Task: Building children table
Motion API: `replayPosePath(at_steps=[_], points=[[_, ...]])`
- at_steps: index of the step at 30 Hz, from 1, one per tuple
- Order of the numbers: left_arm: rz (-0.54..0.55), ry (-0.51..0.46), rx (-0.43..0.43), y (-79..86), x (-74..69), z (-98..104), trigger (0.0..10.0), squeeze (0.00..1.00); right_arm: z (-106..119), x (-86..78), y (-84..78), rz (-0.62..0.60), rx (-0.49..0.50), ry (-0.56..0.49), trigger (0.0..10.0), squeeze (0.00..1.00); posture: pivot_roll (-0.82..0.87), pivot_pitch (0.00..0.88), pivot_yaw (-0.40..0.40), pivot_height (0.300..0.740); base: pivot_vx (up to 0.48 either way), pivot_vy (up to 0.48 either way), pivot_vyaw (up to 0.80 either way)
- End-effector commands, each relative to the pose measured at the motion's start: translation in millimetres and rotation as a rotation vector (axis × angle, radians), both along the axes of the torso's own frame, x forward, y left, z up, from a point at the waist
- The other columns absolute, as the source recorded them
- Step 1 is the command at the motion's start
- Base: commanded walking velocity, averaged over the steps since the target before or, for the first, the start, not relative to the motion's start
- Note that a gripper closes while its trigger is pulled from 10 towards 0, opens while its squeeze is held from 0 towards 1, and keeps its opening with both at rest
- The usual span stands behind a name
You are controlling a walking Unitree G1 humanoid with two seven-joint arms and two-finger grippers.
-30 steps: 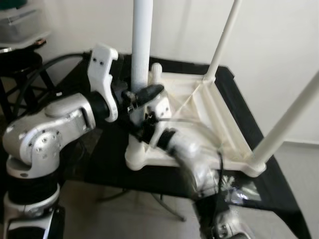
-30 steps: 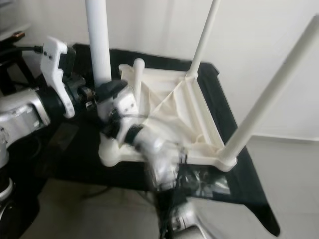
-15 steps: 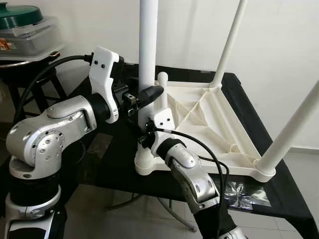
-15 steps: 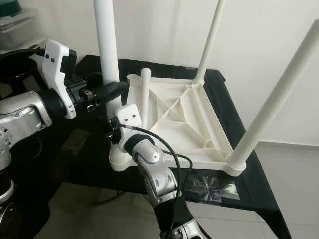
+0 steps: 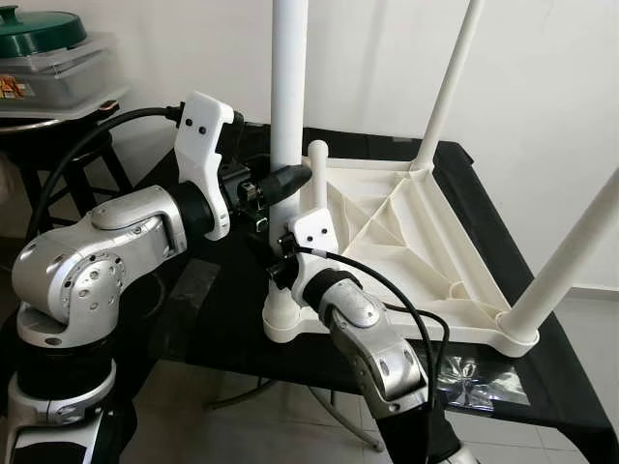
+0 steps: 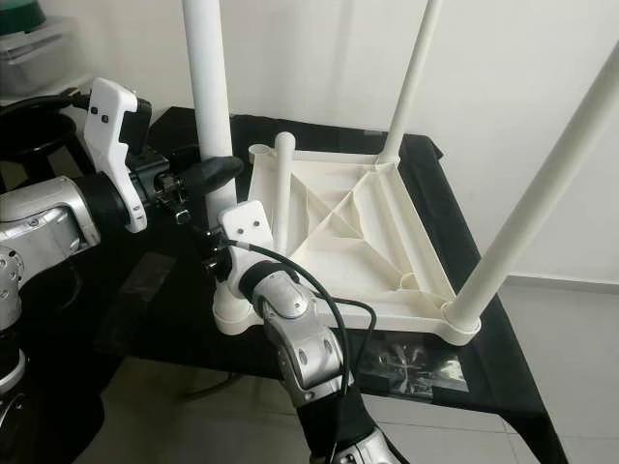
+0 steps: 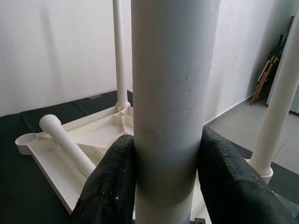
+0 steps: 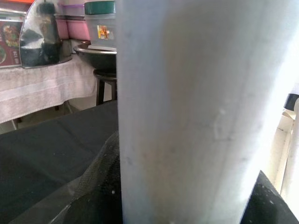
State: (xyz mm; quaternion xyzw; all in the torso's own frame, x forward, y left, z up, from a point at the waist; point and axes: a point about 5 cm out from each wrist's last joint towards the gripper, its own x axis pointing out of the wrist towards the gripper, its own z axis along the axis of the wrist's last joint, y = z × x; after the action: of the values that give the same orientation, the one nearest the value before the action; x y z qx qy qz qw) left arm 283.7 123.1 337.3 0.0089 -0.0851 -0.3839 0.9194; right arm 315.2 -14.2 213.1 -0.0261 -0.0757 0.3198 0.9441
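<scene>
- White walls (image 5: pixel 542 87) close the room behind a black table (image 5: pixel 213 300); off to the robot's left a dark round stand (image 5: pixel 58 126) carries a clear storage box with a green lid (image 5: pixel 44 43).
- On the black table lies the children's table top (image 5: pixel 406 251), white plastic, turned upside down so its ribbed underside faces up.
- Three long white legs stand upright in its corner sockets: the near-left leg (image 5: pixel 288 87), the far leg (image 5: pixel 447 82) and the near-right leg (image 5: pixel 571 251), the last rising at a slant in the head views.
- A fourth leg (image 5: pixel 316 179), seen as a short rounded stub, leans at the far-left corner just behind the near-left leg; it is not seated in its socket.
- The left arm (image 5: pixel 106 251) reaches in from the left, and the left tool (image 7: pixel 167 154) is clamped on the near-left leg about midway up, one black finger (image 7: pixel 112 186) pressed on each side of the tube.
- The right arm (image 5: pixel 372 338) comes up from below, and the right tool (image 5: pixel 282 266) sits low on the same leg, just above the corner socket (image 5: pixel 280 319); in its wrist view a black finger (image 8: pixel 100 186) lies against each side of the tube, so it too grips the leg.
</scene>
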Motion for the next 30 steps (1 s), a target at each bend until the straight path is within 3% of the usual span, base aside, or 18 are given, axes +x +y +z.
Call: replayPosePath(at_steps=[1,2,3,5,7,10,11,12,13,14,16,17,20,28,29,30], points=[[-0.033,0.065,0.029,-6.9,1.4,-12.1,0.0,0.00,-3.7,-10.7,20.2,0.104,0.004,0.009,10.0,0.00,0.09,0.078,-0.070,0.740,0.000,0.000,0.00],[-0.034,0.065,0.031,-7.1,1.5,-12.1,0.0,0.00,-0.9,-12.0,21.3,0.146,0.011,0.000,10.0,0.00,0.09,0.078,-0.069,0.740,0.000,0.000,0.00],[-0.035,0.064,0.033,-7.4,1.7,-11.8,0.0,0.00,4.4,-13.9,23.5,0.265,0.041,0.006,10.0,1.00,0.09,0.078,-0.069,0.740,0.000,0.000,0.00],[-0.035,0.064,0.033,-7.4,1.7,-11.8,0.0,0.00,4.4,-13.9,23.5,0.265,0.041,0.006,10.0,1.00,0.09,0.078,-0.069,0.740,0.000,0.000,0.00],[-0.039,0.063,0.037,-8.0,1.7,-11.2,0.0,0.00,20.0,-9.4,11.5,0.523,0.046,-0.032,10.0,1.00,0.10,0.077,-0.068,0.740,0.000,0.000,0.00],[-0.041,0.062,0.038,-8.2,1.4,-10.9,0.0,0.00,25.2,-5.2,2.8,0.608,0.014,-0.051,10.0,1.00,0.10,0.077,-0.068,0.740,0.000,0.000,0.00],[-0.043,0.062,0.040,-8.1,0.6,-10.9,0.0,0.00,26.5,0.3,-8.9,0.691,-0.078,-0.082,10.0,1.00,0.10,0.078,-0.069,0.740,0.000,0.000,0.00],[-0.046,0.062,0.041,-8.0,-0.5,-11.0,0.0,0.00,25.0,9.1,-22.2,0.749,-0.180,-0.083,10.0,0.33,0.10,0.079,-0.067,0.740,0.000,0.000,0.00],[-0.046,0.062,0.041,-8.0,-0.5,-11.0,0.0,0.00,25.0,9.1,-22.2,0.749,-0.180,-0.083,10.0,0.33,0.10,0.079,-0.067,0.740,0.000,0.000,0.00],[-0.049,0.063,0.041,-8.0,-1.2,-11.0,0.0,0.00,24.2,14.8,-31.7,0.779,-0.247,-0.079,10.0,0.00,0.10,0.079,-0.067,0.740,0.000,0.000,0.00],[-0.049,0.063,0.041,-8.0,-1.2,-11.0,0.0,0.00,24.2,14.8,-31.7,0.779,-0.247,-0.079,10.0,0.00,0.10,0.079,-0.067,0.740,0.000,0.000,0.00],[-0.051,0.063,0.041,-8.2,-2.0,-10.8,0.0,0.00,25.6,26.4,-41.9,0.772,-0.299,-0.066,10.0,0.00,0.11,0.083,-0.069,0.740,0.000,0.000,0.00],[-0.056,0.063,0.040,-8.7,-2.9,-10.3,0.0,0.00,29.3,39.5,-50.7,0.740,-0.332,-0.052,10.0,0.00,0.12,0.084,-0.068,0.740,0.000,0.000,0.00],[-0.073,0.066,0.042,-10.8,-5.9,-9.4,0.0,0.00,42.8,52.1,-48.3,0.847,-0.247,0.020,10.0,0.00,0.13,0.096,-0.064,0.740,0.000,0.000,0.00],[-0.074,0.067,0.042,-11.2,-6.0,-9.4,0.0,0.00,42.4,52.0,-46.9,0.881,-0.225,0.037,0.0,0.00,0.14,0.099,-0.066,0.740,0.000,0.000,0.00],[-0.074,0.067,0.042,-11.2,-6.0,-9.4,0.0,0.00,42.4,52.0,-46.9,0.881,-0.225,0.037,0.0,0.00,0.14,0.099,-0.066,0.740,0.000,0.000,0.00]])
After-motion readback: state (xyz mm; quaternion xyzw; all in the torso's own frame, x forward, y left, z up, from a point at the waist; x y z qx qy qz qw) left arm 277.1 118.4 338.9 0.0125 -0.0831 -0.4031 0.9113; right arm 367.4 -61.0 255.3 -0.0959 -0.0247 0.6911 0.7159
